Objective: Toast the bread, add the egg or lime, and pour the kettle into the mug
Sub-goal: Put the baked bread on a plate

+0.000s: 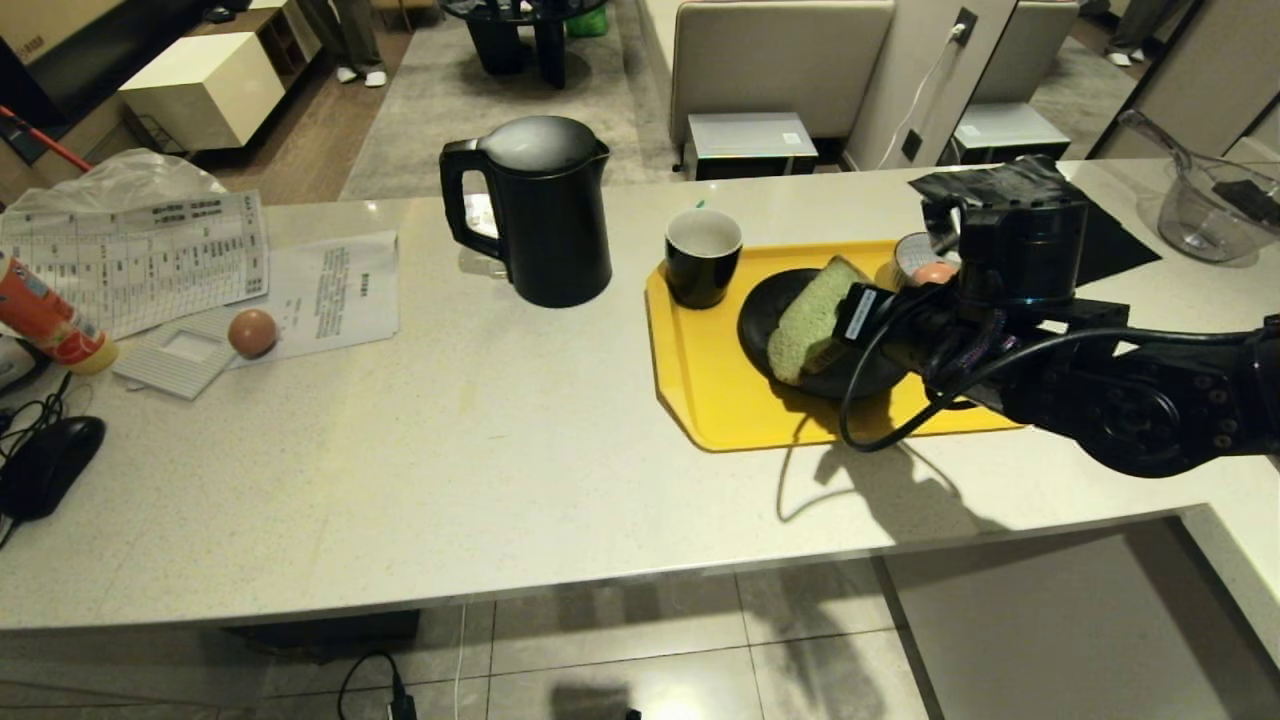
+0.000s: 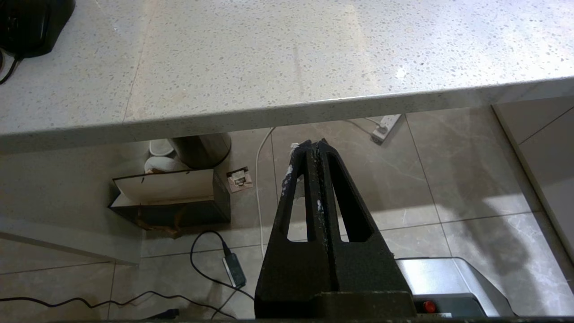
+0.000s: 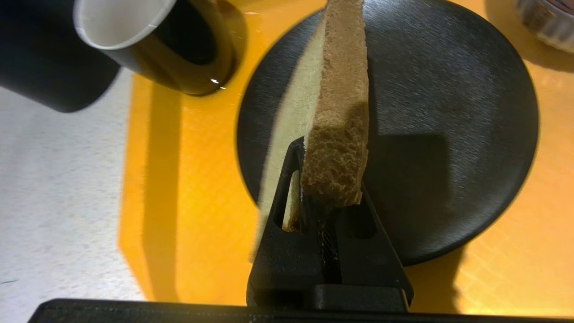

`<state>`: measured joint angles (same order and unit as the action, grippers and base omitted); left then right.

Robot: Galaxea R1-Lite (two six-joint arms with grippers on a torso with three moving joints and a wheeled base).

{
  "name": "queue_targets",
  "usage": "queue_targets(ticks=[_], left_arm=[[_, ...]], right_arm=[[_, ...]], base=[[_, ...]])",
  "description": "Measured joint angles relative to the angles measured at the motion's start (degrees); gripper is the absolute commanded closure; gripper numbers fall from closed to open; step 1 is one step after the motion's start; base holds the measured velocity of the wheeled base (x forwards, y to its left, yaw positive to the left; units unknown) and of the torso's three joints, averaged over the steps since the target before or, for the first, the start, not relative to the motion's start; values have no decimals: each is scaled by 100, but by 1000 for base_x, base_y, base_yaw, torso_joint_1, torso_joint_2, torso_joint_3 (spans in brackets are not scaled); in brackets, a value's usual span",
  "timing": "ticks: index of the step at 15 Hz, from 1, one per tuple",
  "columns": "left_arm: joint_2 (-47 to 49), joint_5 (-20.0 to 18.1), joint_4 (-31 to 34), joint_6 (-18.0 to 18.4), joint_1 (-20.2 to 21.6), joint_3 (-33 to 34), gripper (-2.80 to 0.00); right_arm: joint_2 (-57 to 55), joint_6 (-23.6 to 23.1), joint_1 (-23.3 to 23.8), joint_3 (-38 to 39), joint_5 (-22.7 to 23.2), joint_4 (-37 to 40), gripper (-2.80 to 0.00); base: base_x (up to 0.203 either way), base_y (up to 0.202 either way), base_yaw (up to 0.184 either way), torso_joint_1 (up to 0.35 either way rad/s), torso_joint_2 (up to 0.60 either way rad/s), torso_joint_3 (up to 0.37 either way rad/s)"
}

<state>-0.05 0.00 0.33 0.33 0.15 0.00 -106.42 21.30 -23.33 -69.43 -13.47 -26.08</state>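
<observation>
Light: dim, warm, from above.
Shadows: arm's dark shape across tray [image 1: 720, 400] and counter [image 1: 500, 450].
Glare: kettle [image 1: 545, 215] lid.
Blur: right wrist view, smeared plate [image 3: 448, 112].

The pale green bread [image 1: 808, 318] stands tilted on edge over a black plate; black mug [image 1: 703, 257] at its ten o'clock, matte black kettle [image 1: 545, 210] at nine; its lower edge perhaps touches.

On the pale countertop [image 1: 520, 440], a yellow tray [image 1: 715, 390] carries the mug [image 1: 703, 257] and a black plate [image 1: 765, 318] over which the bread [image 1: 808, 318] leans, tilted on edge. The right arm [image 1: 1130, 390] reaches in from the right, its gripper end at the slice's near corner. The kettle [image 1: 545, 210] stands left of the tray, and an egg [image 1: 252, 332] rests on papers [image 1: 330, 285] further left.
</observation>
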Motion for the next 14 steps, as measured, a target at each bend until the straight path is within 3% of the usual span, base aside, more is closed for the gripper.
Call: queue_targets(ticks=[14], left_arm=[[0, 0, 2, 1, -4, 0, 0]], right_arm=[[-196, -341, 788, 45, 0, 35, 0]], base=[[0, 0, 0, 0, 0, 0]])
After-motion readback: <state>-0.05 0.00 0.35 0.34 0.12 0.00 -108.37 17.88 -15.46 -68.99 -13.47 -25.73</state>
